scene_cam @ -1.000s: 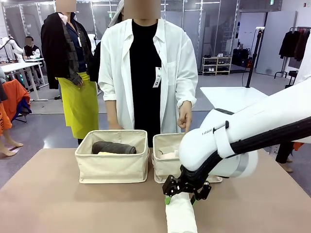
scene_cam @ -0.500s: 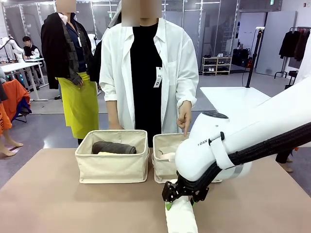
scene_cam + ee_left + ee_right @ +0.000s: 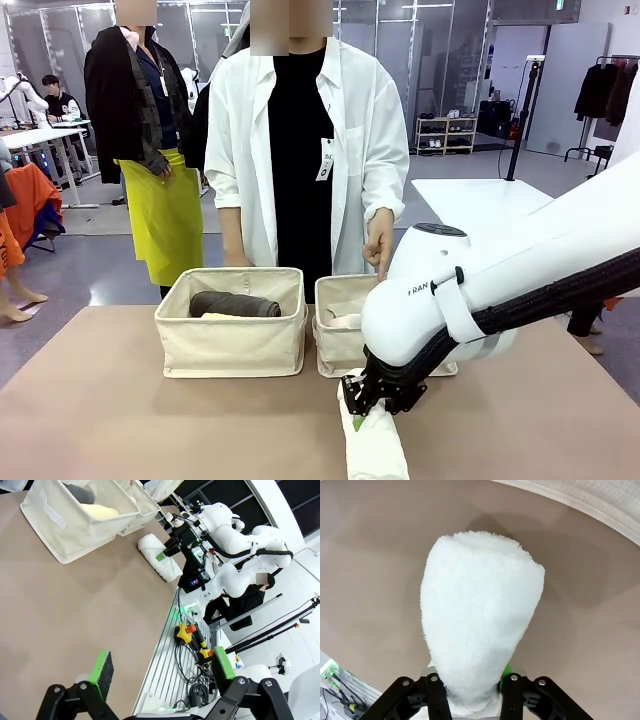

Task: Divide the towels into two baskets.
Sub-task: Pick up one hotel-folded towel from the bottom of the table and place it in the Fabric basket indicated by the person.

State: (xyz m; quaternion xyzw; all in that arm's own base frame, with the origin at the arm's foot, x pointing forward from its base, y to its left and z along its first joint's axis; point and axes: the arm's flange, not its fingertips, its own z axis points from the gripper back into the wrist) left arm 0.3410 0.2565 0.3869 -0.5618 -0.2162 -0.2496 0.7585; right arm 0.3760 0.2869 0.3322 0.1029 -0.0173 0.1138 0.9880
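Note:
A white towel [image 3: 377, 448] lies on the table near its front edge, and my right gripper [image 3: 371, 402] is shut on its far end. In the right wrist view the white towel [image 3: 480, 615] sits squeezed between the fingers of my right gripper [image 3: 470, 692]. The left basket [image 3: 230, 345] holds a dark grey towel [image 3: 235, 304] and a pale yellow towel [image 3: 218, 317]. A pale pink towel [image 3: 346, 321] lies in the right basket [image 3: 338, 348]. My left gripper [image 3: 162, 665] hangs open above the table's near edge, far from the white towel [image 3: 160, 562].
A person in a white shirt stands behind the baskets with one hand [image 3: 380, 250] above the right basket. The table [image 3: 100, 420] is bare brown in front of the left basket. Cables and emergency-stop boxes [image 3: 186, 632] lie on the rail beyond the table edge.
My right gripper has come down onto the white towel's end and shut on it. The left arm and the baskets have stayed put.

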